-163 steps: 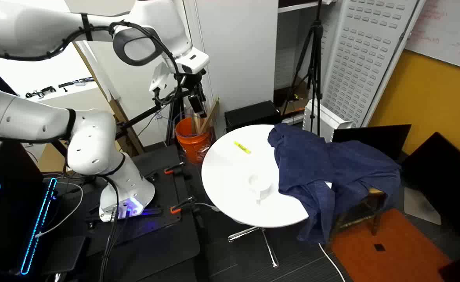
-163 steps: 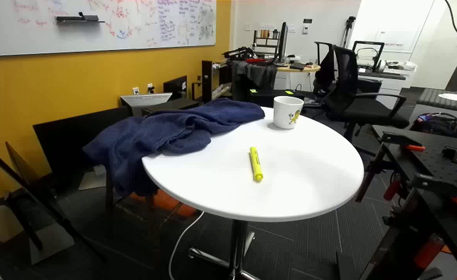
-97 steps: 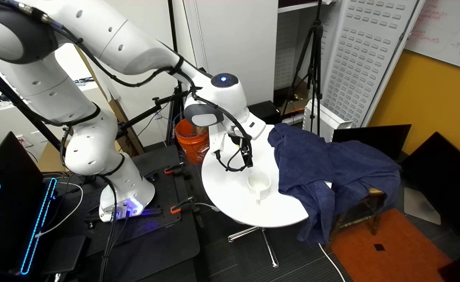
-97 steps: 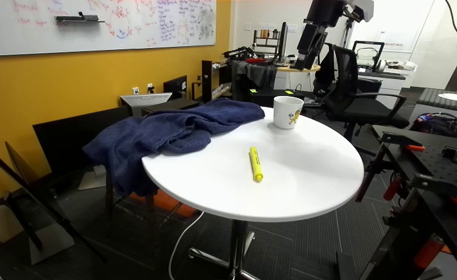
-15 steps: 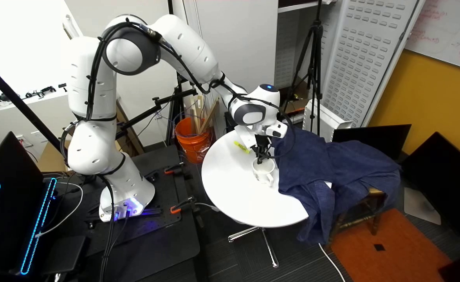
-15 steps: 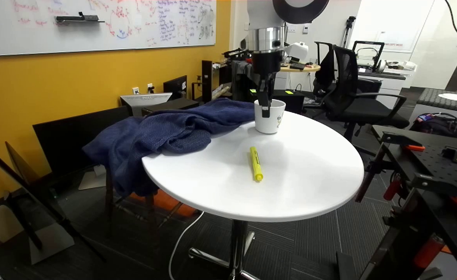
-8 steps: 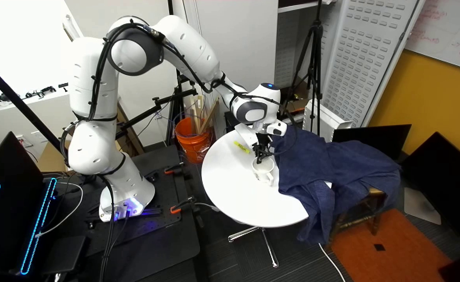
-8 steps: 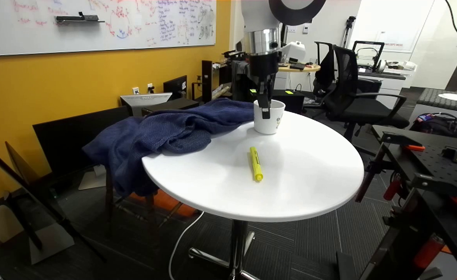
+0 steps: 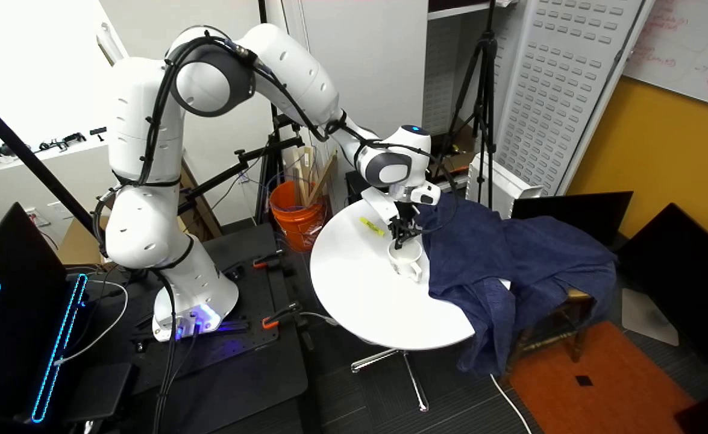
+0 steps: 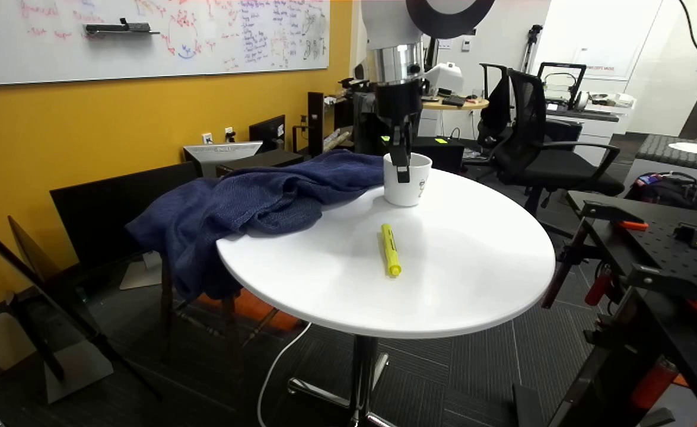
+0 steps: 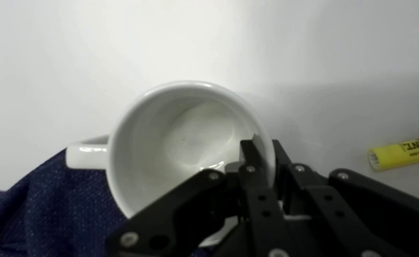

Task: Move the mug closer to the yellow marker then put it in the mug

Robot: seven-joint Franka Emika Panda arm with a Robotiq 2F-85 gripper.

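The whitish mug [image 9: 406, 260] stands upright on the round white table [image 9: 360, 295], seemingly resting on it. My gripper [image 11: 262, 143] is shut on the mug's wall, one finger inside the rim and one outside, on the side that faces the marker. In the wrist view the inside of the mug [image 11: 195, 132] looks empty, and its handle points left, away from the marker. The yellow marker [image 10: 391, 250] lies flat on the table, a short gap from the mug. Only one end of the marker [image 11: 405, 152] shows in the wrist view.
A dark blue cloth [image 9: 480, 247] covers one side of the table and lies close beside the mug, under its handle side in the wrist view. An orange bucket [image 9: 298, 211] with wooden sticks stands on the floor past the table edge.
From above and away from the table, the gripper came down and closed on the mug's rim. The mug has shifted nearer the marker, creeping slightly over the last second. The marker has stayed put.
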